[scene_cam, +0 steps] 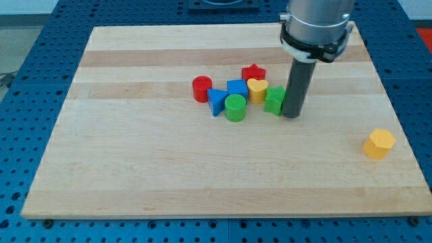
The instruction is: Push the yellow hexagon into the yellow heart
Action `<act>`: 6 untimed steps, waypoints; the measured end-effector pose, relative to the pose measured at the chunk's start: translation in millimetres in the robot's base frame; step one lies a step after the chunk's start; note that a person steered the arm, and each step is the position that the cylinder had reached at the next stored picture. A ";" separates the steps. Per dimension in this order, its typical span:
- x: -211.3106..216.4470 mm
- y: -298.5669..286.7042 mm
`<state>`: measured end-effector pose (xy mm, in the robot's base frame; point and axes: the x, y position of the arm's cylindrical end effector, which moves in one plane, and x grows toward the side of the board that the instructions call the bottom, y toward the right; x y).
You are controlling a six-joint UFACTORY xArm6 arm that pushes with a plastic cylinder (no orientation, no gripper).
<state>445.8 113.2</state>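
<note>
The yellow hexagon (379,143) lies alone near the board's right edge, low in the view. The yellow heart (257,89) sits in a cluster near the board's middle, far to the hexagon's left. My tip (291,115) stands at the cluster's right side, touching or almost touching a green block (274,100) that lies just right of the heart. The tip is well to the left of and above the hexagon.
The cluster also holds a red star (254,71), a blue cube (237,88), a blue triangle (217,100), a green cylinder (235,107) and a red cylinder (202,88). The wooden board (135,162) rests on a blue perforated table.
</note>
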 end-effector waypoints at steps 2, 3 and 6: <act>154.5 107.4; 172.5 129.8; 68.7 169.0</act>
<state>514.5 282.2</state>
